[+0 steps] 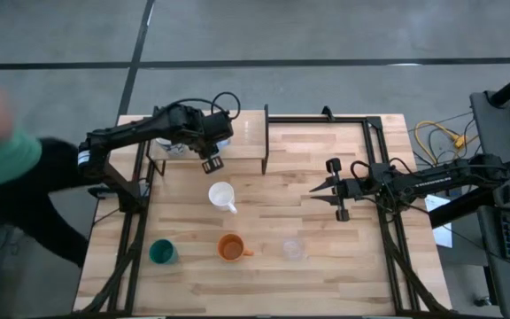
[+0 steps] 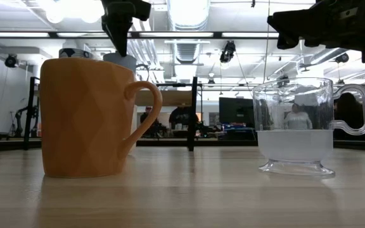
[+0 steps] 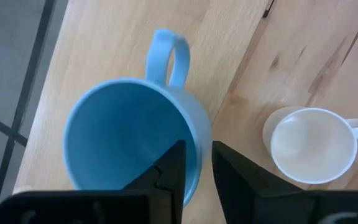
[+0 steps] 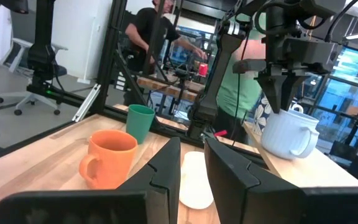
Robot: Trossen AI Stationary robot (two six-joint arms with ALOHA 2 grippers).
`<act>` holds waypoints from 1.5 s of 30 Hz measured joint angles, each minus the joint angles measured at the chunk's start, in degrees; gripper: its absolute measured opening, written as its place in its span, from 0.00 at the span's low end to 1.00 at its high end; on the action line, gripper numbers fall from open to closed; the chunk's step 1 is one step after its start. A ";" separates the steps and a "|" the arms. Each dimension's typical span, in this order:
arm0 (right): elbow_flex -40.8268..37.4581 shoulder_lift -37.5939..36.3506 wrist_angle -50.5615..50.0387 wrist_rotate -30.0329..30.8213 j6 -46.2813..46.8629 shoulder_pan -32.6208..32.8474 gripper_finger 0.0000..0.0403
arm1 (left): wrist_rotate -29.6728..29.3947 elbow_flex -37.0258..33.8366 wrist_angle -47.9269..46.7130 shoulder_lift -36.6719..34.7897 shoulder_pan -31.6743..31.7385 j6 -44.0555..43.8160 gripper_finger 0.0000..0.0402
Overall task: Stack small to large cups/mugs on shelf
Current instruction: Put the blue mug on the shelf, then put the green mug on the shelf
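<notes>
A light blue cup (image 3: 129, 143) with a handle stands upright on the light-wood shelf (image 1: 246, 133) at the table's far left. My left gripper (image 3: 197, 152) hangs over it, pointing steeply down and open. One finger is inside the cup's mouth and one outside, about a quarter turn round the rim from the handle. On the table stand a white cup (image 1: 222, 195), an orange cup (image 1: 231, 247), a dark green cup (image 1: 162, 252) and a clear cup (image 1: 294, 250). My right gripper (image 1: 315, 190) hovers level at the table's right. It is nearly closed, with nothing between its fingers. My left gripper has the cup's rim wall (image 3: 199, 134) between its two fingers, one inside and one outside, coming from above. The gap looks wider than the wall. Whether either finger touches the wall, I cannot tell. The cup rests on its base on the shelf.
A person in a green sleeve (image 1: 3, 159) stands beyond the table's left edge, close to the left arm. The shelf's black frame (image 1: 266, 137) rises at the shelf's right end. Bare tabletop lies between the white cup and my right gripper.
</notes>
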 joint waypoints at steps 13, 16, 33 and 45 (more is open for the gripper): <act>0.00 0.00 0.02 0.00 -0.06 0.02 0.17 | 0.00 1.84 -0.56 -0.21 -0.02 0.02 0.16; 0.00 0.00 0.40 0.00 -0.13 0.02 0.17 | 0.00 2.89 -0.56 -0.68 -0.03 0.02 0.16; 0.02 -0.02 2.91 -0.03 -1.20 0.01 0.17 | 9.88 8.00 2.38 -4.29 -11.92 -9.82 0.16; 1.54 0.00 3.22 0.02 0.90 0.02 0.17 | 7.63 4.50 5.15 -4.04 -30.49 -20.95 0.16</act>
